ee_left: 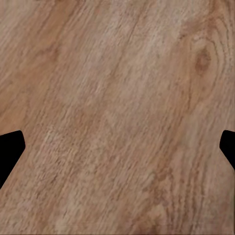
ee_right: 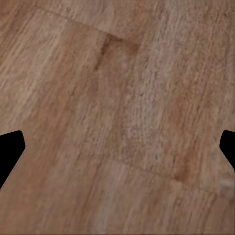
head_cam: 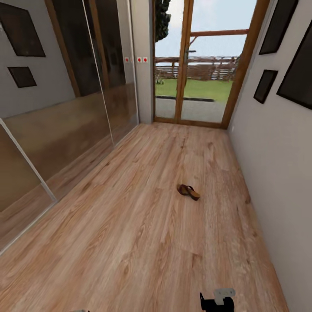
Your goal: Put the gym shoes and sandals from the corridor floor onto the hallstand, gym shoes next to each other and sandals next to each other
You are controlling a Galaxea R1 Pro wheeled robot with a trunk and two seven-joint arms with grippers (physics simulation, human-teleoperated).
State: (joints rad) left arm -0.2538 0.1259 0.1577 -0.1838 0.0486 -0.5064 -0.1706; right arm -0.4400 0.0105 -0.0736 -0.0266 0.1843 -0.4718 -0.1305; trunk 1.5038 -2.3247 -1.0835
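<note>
The sandal (head_cam: 188, 191) lies well ahead of both empty, spread grippers (ee_left: 117, 147) (ee_right: 117, 147); likely light and flexible, best pinched across its sole edge.

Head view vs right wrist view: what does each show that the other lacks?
Head view alone: a brown sandal lying on the floor ahead, apart from both walls, a mirrored sliding-door wardrobe along the left, a glazed door at the far end and dark picture frames on the right wall. Right wrist view alone: the right gripper seen from behind its jaws, which stand wide apart with nothing between them. Both share the corridor floor of wood-grain planks.
</note>
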